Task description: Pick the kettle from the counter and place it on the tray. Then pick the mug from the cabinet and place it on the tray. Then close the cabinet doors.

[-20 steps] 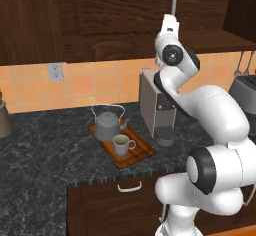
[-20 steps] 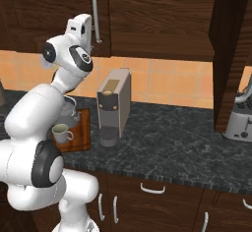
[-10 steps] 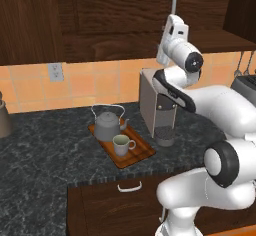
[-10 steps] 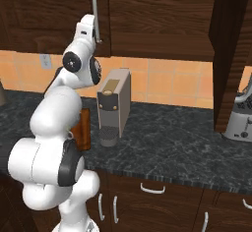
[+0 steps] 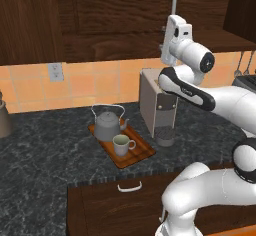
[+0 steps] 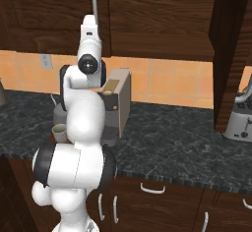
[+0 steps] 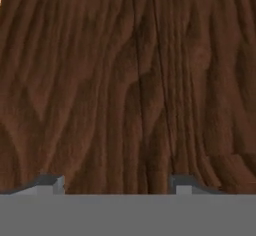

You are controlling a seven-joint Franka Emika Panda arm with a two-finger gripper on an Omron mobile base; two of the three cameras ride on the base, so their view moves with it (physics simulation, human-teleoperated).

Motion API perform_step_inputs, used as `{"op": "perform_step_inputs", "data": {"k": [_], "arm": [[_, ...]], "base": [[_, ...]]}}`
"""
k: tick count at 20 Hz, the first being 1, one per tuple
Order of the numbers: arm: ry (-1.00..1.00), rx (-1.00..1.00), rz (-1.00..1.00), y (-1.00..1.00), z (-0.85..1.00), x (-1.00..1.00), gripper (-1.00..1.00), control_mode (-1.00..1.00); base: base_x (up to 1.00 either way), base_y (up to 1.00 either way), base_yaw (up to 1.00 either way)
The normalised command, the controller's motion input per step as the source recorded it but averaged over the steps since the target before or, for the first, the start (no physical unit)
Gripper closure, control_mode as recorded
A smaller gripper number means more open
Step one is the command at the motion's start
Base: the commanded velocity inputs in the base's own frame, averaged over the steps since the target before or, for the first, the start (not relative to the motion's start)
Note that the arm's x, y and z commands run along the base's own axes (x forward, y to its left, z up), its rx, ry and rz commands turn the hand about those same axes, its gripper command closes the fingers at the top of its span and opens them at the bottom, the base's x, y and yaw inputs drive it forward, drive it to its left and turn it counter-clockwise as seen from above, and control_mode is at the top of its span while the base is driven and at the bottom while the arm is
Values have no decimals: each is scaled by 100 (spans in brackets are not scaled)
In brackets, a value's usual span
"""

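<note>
- Kettle [image 5: 107, 125] w/ mug [image 5: 122, 144] seen in left base view, both on tray [image 5: 142, 155]; kettle at tray's far end, mug nearer the camera, just beside kettle.
- Tray flat on counter [image 5: 40, 155], just left of beige machine [image 5: 150, 100]; grey cup-like base [image 5: 164, 137] under machine's front, right of tray.
- Arm raised high above machine, hand up against cabinet doors [image 5: 110, 15], close under long grey bar handle [image 5: 173, 2]. Gripper tips hidden behind hand; can't tell their state from this side.
- Wall outlet [image 5: 56, 71] on orange tile, up-left of tray. Drawer handle [image 5: 130, 186] below counter edge, in front of tray.
- Right base view: arm blocks most of tray; mug [image 6: 59, 131] peeks out left of arm, machine [image 6: 120, 101] just right of it.
- Hand points forward at wood near bar handle [image 6: 94, 2] on cabinet doors [image 6: 157, 14], above machine.
- Blender-like appliance [image 6: 239, 118] on counter [image 6: 167, 140], well right of machine.
- Hand view: wood grain of cabinet door [image 7: 130, 80] close ahead. Gripper [image 7: 116, 182] fingers [image 7: 50, 182] apart, nothing between them.
</note>
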Motion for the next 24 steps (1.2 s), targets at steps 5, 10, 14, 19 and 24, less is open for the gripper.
{"op": "perform_step_inputs", "data": {"k": [5,10,14,19,24], "arm": [[0,-23,0,16,20,-3,-100,-100],[0,-17,0,40,0,0,-100,-100],[0,-9,0,31,0,-23,-100,-100],[0,-2,0,20,0,-28,-100,-100],[-2,0,-3,1,2,-55,-100,-100]], "base": [[0,0,0],[0,0,0],[0,0,0],[0,0,0],[0,0,0]]}}
